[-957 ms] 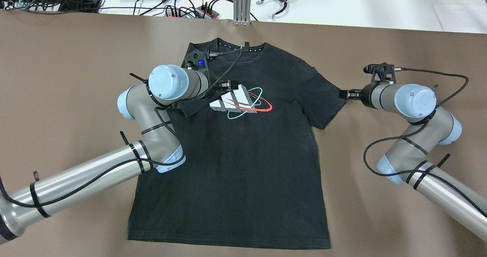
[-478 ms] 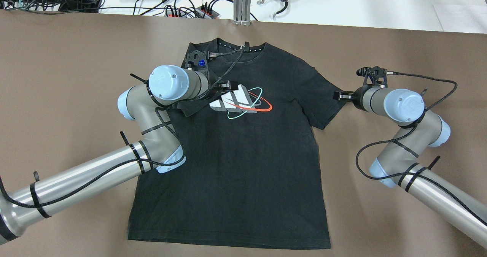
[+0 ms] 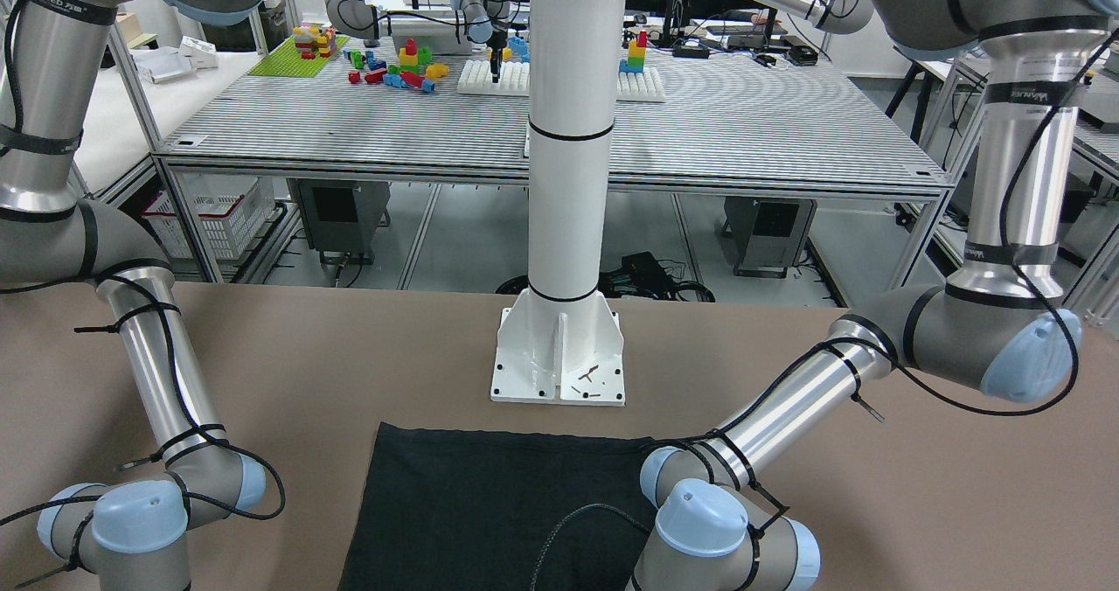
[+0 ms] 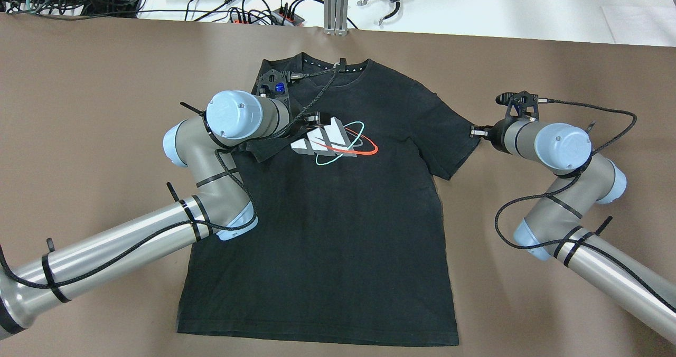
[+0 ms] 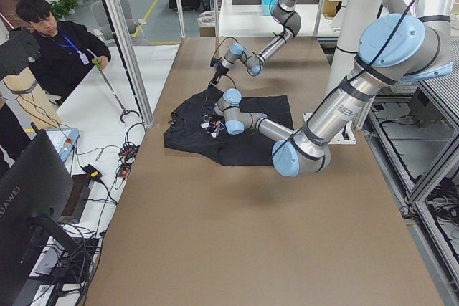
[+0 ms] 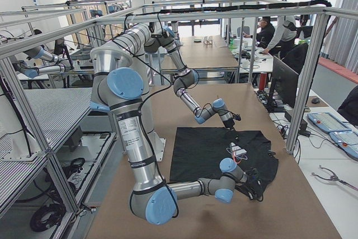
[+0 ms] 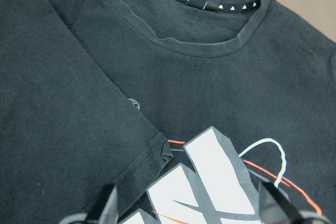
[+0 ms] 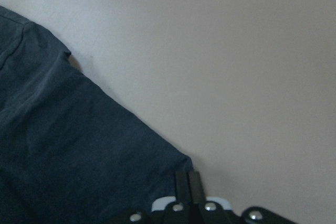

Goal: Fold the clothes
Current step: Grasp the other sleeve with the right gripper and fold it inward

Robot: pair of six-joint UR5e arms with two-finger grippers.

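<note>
A black T-shirt (image 4: 338, 230) with a white, red and teal chest print lies flat on the brown table, collar at the far side. It also shows in the front view (image 3: 489, 504). Its left sleeve is folded over onto the chest (image 7: 79, 129). My left gripper (image 4: 312, 118) hovers over that folded sleeve's hem, with its fingers (image 7: 105, 205) spread wide and empty. My right gripper (image 4: 477, 131) sits at the tip of the shirt's right sleeve (image 8: 63, 156). Its fingertips (image 8: 187, 179) are pressed together on the sleeve's corner.
A white pole's base plate (image 3: 559, 355) stands on the table just beyond the shirt's bottom hem. At the far edge there is an aluminium post (image 4: 336, 3), with cables and power strips (image 4: 253, 13) and a grabber tool (image 4: 380, 0). An operator (image 5: 57, 41) sits past that edge.
My right gripper shifted a little left toward the shirt, then back right to the sleeve tip. My left arm has not moved.
</note>
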